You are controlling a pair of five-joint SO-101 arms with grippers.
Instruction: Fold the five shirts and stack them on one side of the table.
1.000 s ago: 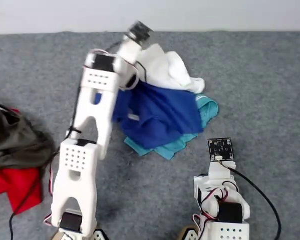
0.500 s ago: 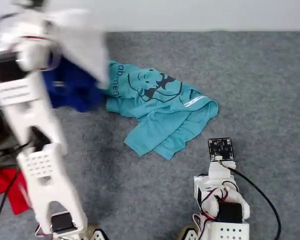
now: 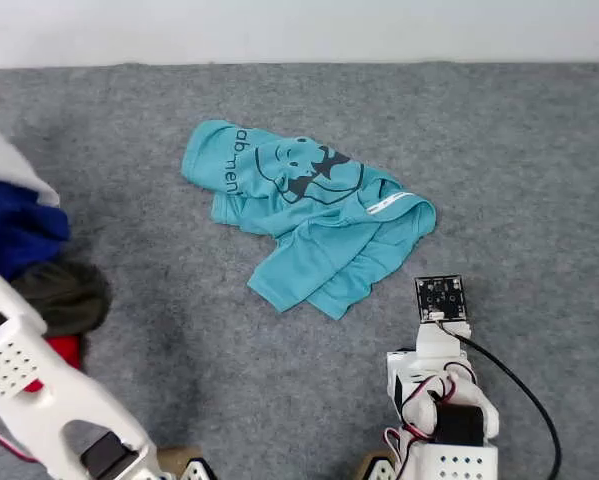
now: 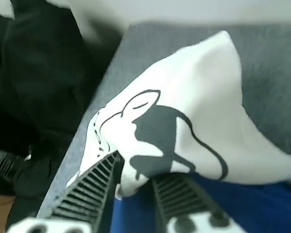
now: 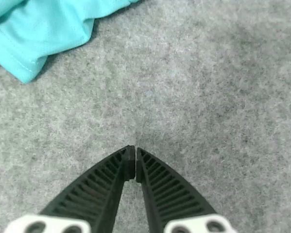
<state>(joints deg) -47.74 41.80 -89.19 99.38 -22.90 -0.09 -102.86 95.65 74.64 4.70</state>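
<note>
Teal shirt (image 3: 309,225) is suddenly out in the open. The left arm (image 3: 39,400) has just swung from the middle of the table (image 3: 529,180) over to the 9 o'clock edge, hauling the white shirt (image 4: 194,107) and the blue shirt (image 3: 14,235) with it. A second ago those two were sitting on top of the teal one. Now it lies alone and crumpled about dead centre, print showing.

The left gripper (image 4: 135,170) is clamped on a fold of the white shirt, with blue cloth right under it. Over at 9 o'clock the white lies against the blue, the blue sits next to the dark olive shirt (image 3: 69,295), and a bit of the red shirt (image 3: 64,350) pokes out at about 8.

The right gripper (image 5: 135,158) hasn't budged. It's parked at 5 o'clock, pinched closed on nothing, over bare table with the teal hem nearby.

My read is that this is sorting, not folding. Nothing is folded yet, four shirts are heaped at one side, and the teal one looks like first up.
</note>
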